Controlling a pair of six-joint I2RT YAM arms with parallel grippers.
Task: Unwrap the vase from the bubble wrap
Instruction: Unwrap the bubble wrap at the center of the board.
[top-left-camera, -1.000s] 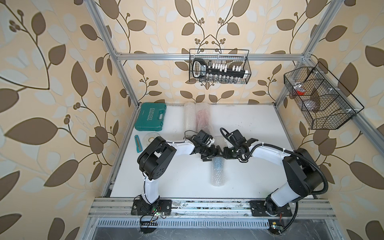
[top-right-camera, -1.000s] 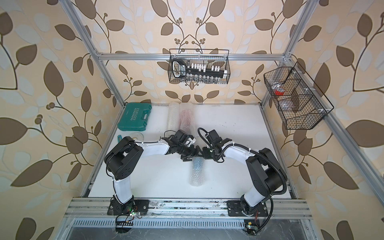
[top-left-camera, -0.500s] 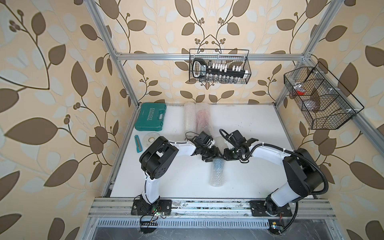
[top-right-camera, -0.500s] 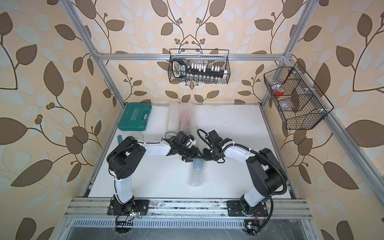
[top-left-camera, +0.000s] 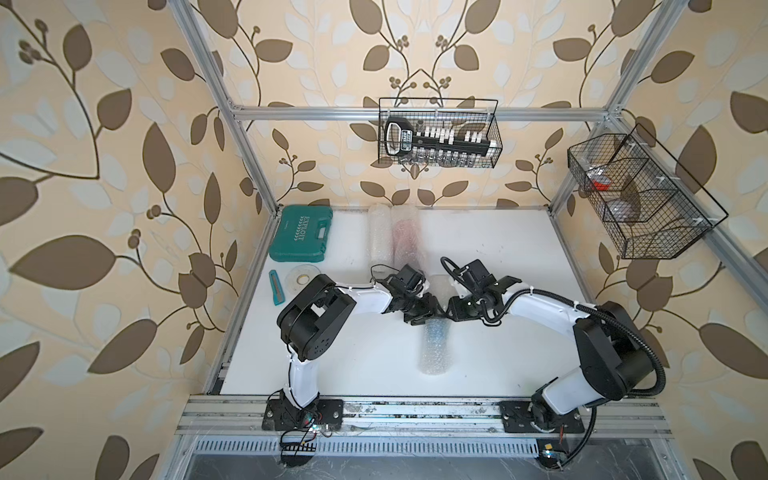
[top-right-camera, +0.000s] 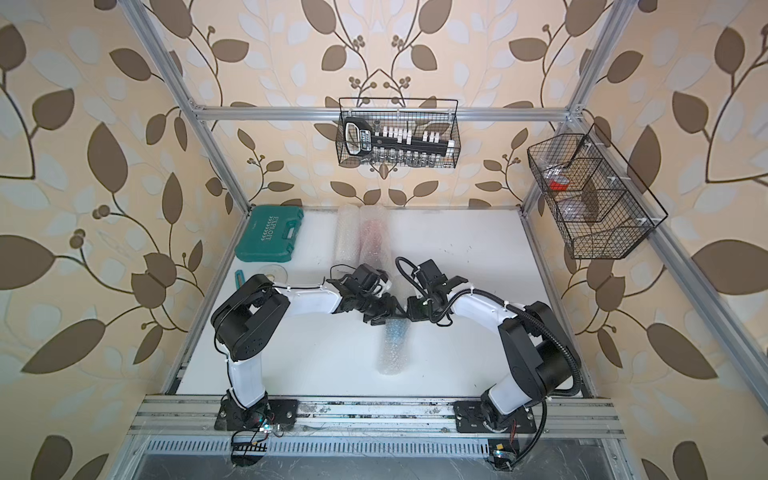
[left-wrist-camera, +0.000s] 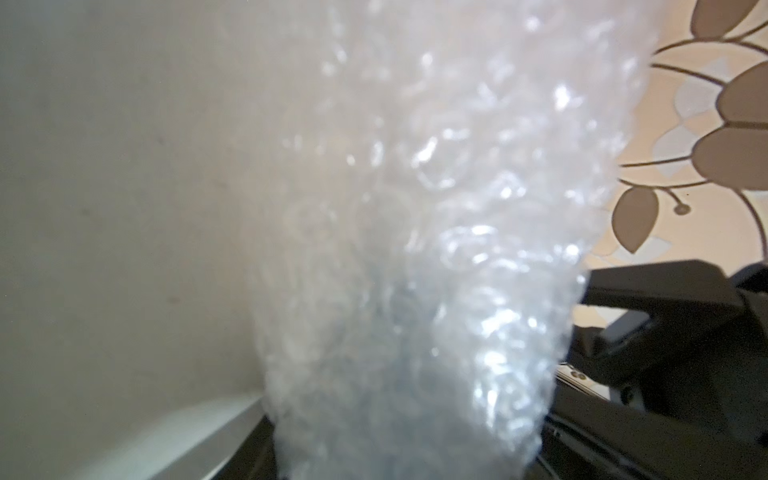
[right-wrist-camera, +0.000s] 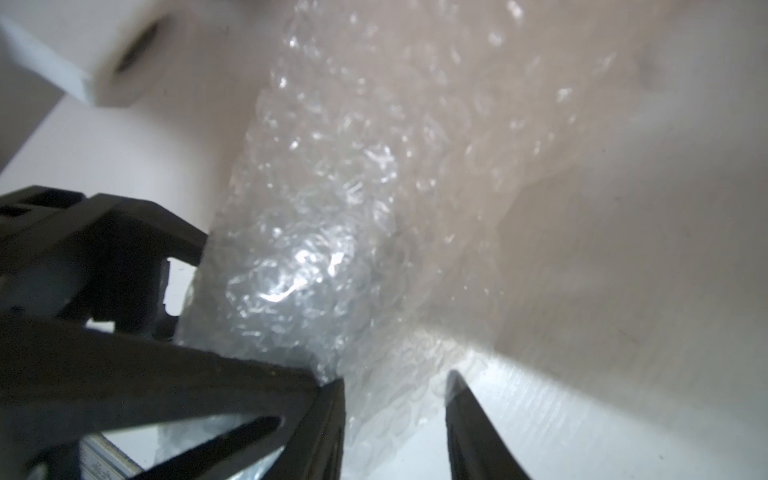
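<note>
White tabletop (top-left-camera: 374, 353), bubble wrap (right-wrist-camera: 332, 208) inside right end effector (right-wrist-camera: 395, 399)

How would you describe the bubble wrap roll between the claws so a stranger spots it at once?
On the white table, find the middle, where the left claw and right claw meet. The bubble wrap roll lies there, pointing at the front rail; the two other rolls lie back by the wall.

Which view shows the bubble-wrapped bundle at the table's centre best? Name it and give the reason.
A top view: the bundle lies there at nearly full length on the white table; both top views match. Both wrist views give only blurred close-ups of its bubbled surface, never its outline.
</note>
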